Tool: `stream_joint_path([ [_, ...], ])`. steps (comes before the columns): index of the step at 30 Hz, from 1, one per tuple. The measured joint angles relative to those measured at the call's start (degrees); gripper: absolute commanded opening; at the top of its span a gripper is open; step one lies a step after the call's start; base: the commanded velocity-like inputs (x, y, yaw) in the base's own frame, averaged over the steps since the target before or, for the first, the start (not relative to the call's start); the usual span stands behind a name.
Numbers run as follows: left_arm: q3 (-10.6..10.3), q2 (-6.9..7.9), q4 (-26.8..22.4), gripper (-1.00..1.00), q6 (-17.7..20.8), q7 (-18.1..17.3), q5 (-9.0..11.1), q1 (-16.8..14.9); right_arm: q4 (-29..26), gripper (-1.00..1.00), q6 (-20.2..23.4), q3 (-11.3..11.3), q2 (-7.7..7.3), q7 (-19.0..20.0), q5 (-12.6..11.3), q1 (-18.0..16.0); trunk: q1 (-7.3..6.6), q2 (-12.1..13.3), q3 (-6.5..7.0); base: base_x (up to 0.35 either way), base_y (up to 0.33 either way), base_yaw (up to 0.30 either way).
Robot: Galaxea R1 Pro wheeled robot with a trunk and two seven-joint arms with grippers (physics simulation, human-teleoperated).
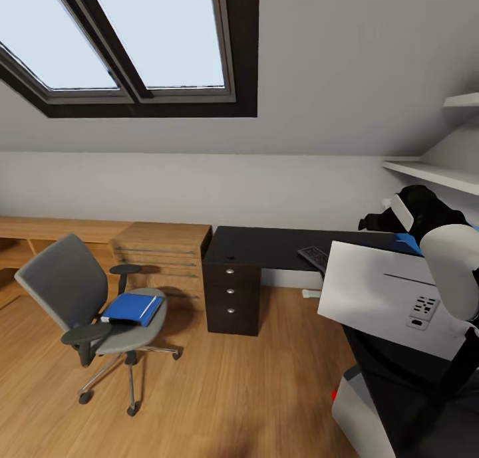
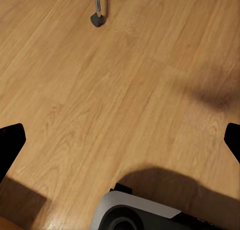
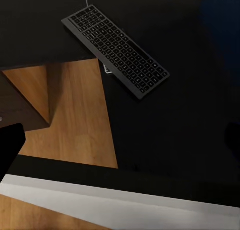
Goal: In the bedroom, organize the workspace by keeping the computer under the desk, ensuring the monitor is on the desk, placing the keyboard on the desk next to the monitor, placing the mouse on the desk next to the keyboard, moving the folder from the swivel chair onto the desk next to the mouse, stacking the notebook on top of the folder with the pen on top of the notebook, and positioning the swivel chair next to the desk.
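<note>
**Robot body: white shells, black joints**

Head view: right arm has a smooth rounded white shell w/ a black link running down below it. Behind it sits a black bulbous part crossed by a white band, prob. another arm joint, hard to tell. Bottom right: computer is light grey w/ rounded corner, black desk above, small red spot at its edge.

Left wrist view: left gripper fingers are plain black tips at both frame edges; grey rounded base shell w/ dark round recess below.

Right wrist view: right gripper finger black too.
</note>
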Motion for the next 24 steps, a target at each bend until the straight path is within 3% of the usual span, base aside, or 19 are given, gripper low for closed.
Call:
stream_joint_path([
  [24, 0.0, -0.01, 0.0, 1.00, 0.1, -0.2, -0.1, 0.0, -0.1, 1.00, 0.1, 0.0, -0.78, 0.0, 0.1, 0.0, -0.01, 0.0, 0.00, 0.009, 0.004, 0.000],
])
